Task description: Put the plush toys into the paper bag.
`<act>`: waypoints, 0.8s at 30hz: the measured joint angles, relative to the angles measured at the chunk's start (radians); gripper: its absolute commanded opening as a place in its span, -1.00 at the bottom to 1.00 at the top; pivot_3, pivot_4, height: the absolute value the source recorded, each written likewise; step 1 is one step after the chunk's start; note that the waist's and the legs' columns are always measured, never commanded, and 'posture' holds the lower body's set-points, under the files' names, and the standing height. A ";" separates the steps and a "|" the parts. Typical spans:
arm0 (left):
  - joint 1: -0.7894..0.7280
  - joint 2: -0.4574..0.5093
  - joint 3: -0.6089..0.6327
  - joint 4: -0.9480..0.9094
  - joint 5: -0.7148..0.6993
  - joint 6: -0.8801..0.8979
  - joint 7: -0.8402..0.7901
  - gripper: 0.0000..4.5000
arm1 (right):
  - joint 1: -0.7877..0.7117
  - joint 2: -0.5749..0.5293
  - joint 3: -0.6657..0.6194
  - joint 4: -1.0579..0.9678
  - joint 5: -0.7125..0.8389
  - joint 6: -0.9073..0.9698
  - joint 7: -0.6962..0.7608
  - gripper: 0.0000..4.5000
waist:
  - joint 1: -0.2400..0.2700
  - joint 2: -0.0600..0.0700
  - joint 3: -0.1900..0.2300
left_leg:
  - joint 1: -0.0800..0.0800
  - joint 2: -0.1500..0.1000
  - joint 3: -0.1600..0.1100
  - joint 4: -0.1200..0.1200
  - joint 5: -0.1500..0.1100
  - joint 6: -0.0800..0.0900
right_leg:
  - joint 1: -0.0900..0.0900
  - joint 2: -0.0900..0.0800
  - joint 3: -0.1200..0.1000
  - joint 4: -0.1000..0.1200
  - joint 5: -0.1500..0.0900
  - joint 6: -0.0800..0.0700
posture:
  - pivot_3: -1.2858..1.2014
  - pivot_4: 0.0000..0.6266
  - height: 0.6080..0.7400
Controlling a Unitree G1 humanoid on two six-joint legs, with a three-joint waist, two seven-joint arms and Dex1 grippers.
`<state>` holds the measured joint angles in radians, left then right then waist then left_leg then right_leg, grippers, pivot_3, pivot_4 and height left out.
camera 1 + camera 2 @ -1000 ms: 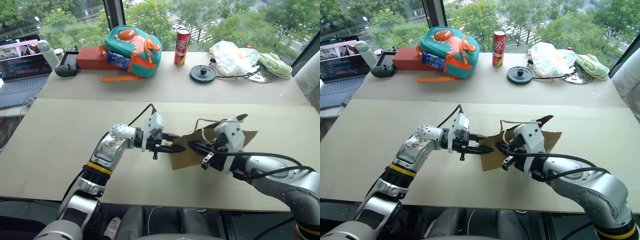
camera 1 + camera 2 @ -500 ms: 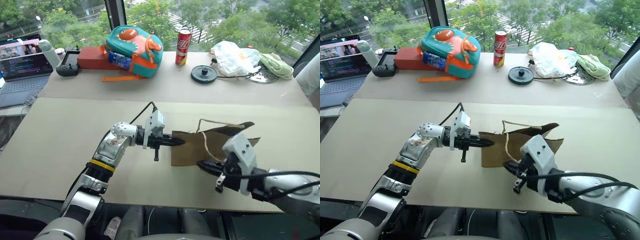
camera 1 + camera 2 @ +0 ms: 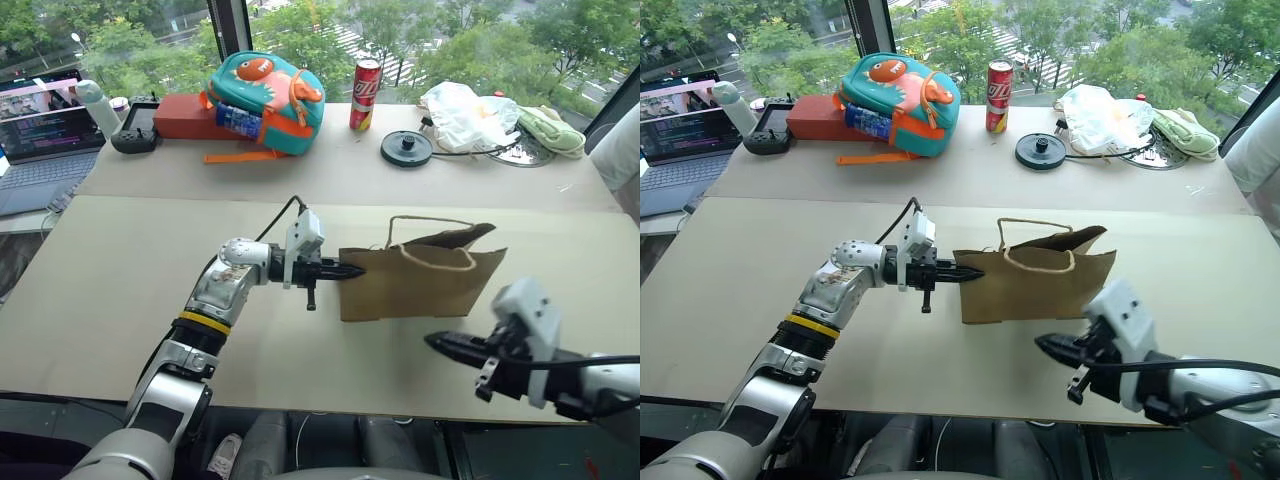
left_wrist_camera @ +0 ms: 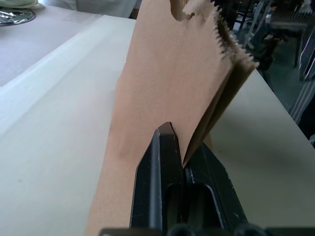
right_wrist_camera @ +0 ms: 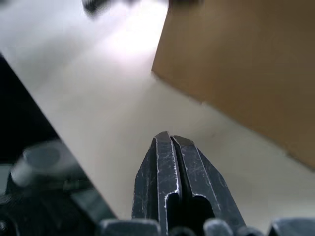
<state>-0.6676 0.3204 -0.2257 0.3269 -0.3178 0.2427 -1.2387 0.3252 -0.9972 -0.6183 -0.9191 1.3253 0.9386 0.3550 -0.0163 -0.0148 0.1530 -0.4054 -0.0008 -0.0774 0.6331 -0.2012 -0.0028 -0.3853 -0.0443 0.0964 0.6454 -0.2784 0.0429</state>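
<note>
My left jaws are shut on the edge of the paper bag, holding it up on the bench, my right jaws are shut on nothing, and the thin paper might tear or flop over.

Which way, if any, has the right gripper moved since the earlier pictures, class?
Yes. The right gripper, shut, has pulled away from the paper bag toward the table's near edge, and now hangs clear of the bag.
</note>
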 measured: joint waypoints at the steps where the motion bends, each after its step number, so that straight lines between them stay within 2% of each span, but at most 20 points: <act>1: -0.008 0.010 0.009 0.013 -0.001 0.000 -0.010 -0.99 | -0.010 0.007 -0.051 0.008 0.026 -0.024 0.008 -1.00 | -0.001 0.000 0.000 | 0.000 0.000 0.000 0.000 0.000 0.000 | 0.000 0.000 0.000 0.000 0.000 0.000 | 0.03 -0.52 1.00; 5: -0.068 0.031 0.040 0.067 -0.014 0.001 -0.069 -0.99 | -0.108 0.007 -0.100 0.055 0.089 -0.092 -0.020 -1.00 | -0.001 0.000 0.000 | 0.001 0.000 0.000 0.000 0.000 0.000 | 0.001 0.000 0.000 0.000 0.000 0.001 | 0.03 -0.52 1.00; 13: -0.159 0.111 0.075 0.106 -0.037 -0.010 -0.200 -0.99 | -0.261 -0.019 0.024 0.089 0.110 -0.133 -0.097 -1.00 | -0.006 0.000 0.000 | -0.001 0.000 0.000 -0.002 0.000 0.000 | -0.001 0.000 0.000 -0.002 0.002 -0.004 | 0.03 -0.52 1.00; 18: -0.074 0.260 0.095 0.004 -0.039 0.026 -0.268 -0.99 | -0.312 -0.018 0.062 0.135 0.098 -0.141 -0.116 -1.00 | -0.014 0.000 0.000 | 0.000 0.001 0.000 -0.003 0.000 0.000 | -0.001 0.000 0.000 -0.001 0.002 -0.004 | 0.03 -0.52 1.00; 24: 0.028 0.293 0.095 -0.052 -0.036 0.015 -0.252 -0.99 | -0.354 -0.018 0.102 0.146 0.089 -0.141 -0.118 -1.00 | -0.003 0.000 0.000 | 0.000 0.001 0.000 -0.001 0.000 0.000 | -0.001 -0.001 0.000 -0.001 0.003 -0.004 | 0.03 -0.52 1.00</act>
<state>-0.6395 0.6135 -0.1304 0.2751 -0.3538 0.2580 -1.4909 -0.0284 -1.0157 -0.5160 -0.7728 1.4141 0.7977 0.2369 -0.0196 -0.0148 0.1531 -0.4057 -0.0001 -0.0773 0.6322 -0.2012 -0.0028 -0.3860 -0.0449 0.0961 0.6445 -0.2759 0.0384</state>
